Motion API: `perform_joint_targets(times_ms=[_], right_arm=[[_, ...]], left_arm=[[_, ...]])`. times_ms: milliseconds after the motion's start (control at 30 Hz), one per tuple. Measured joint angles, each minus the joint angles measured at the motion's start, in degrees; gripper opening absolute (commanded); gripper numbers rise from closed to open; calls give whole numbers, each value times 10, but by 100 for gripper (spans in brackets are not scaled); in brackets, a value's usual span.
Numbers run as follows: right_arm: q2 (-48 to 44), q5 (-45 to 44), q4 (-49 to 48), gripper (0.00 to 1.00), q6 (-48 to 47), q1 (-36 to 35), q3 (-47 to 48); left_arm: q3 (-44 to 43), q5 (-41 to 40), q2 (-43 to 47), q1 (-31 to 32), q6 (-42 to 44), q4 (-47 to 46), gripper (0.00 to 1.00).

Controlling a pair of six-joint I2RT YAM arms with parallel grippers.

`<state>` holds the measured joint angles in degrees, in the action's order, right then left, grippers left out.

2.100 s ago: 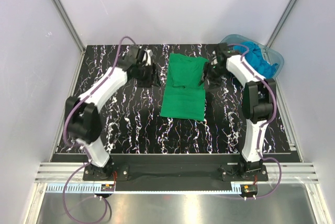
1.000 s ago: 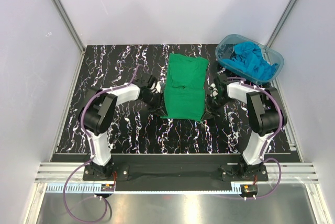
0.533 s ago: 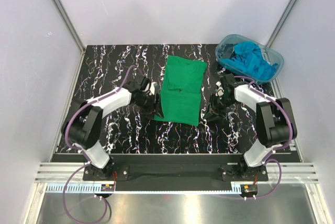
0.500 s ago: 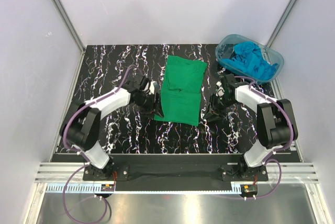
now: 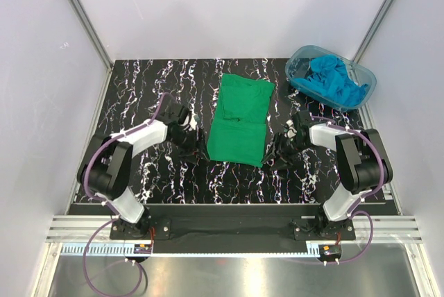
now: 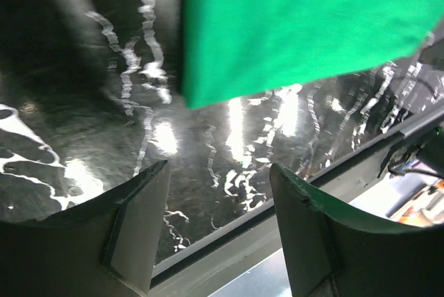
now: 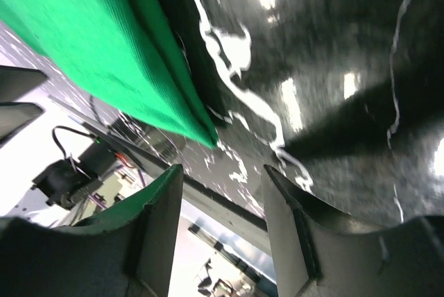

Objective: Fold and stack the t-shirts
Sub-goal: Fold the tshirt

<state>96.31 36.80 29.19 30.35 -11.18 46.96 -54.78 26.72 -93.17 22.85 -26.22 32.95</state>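
One green t-shirt (image 5: 238, 122) lies folded on the table (image 5: 152, 96). We see the left gripper (image 6: 218, 168) wide and empty beside it (the right gripper (image 7: 222, 168) likewise).

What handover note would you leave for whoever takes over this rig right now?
Grippers: the left gripper is open and empty, low by the near left corner of the green t-shirt; the right gripper is open and empty by its near right corner.
Things: the green t-shirt lies as a long rectangle mid-table; the turquoise t-shirts are crumpled in the clear tub, far right.
Done: green partly folded.
Left: finish its fold, then fold and stack the turquoise ones.
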Motion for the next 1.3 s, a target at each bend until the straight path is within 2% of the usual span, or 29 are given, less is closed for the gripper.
perform_joint_targets(times_ms=[167, 367, 800, 933, 1100, 1167, 1300], right_arm=[[13, 7, -40, 52, 30, 0, -6], [17, 8, -65, 50, 51, 0, -9], [14, 8, -74, 48, 57, 0, -17], [11, 8, -75, 50, 57, 0, -20], [10, 19, -76, 61, 57, 0, -20], [9, 23, -79, 60, 58, 0, -21], [10, 33, -100, 52, 76, 0, -33]], left_arm=[[8, 2, -27, -10, -24, -20, 60], [9, -11, -29, -10, -54, -35, 60], [27, 10, -57, -11, -135, -111, 47], [26, 12, -65, -11, -141, -120, 36], [26, 10, -72, -12, -139, -125, 16], [26, 8, -74, -12, -134, -125, 7], [26, 12, -74, -12, -126, -128, 0]])
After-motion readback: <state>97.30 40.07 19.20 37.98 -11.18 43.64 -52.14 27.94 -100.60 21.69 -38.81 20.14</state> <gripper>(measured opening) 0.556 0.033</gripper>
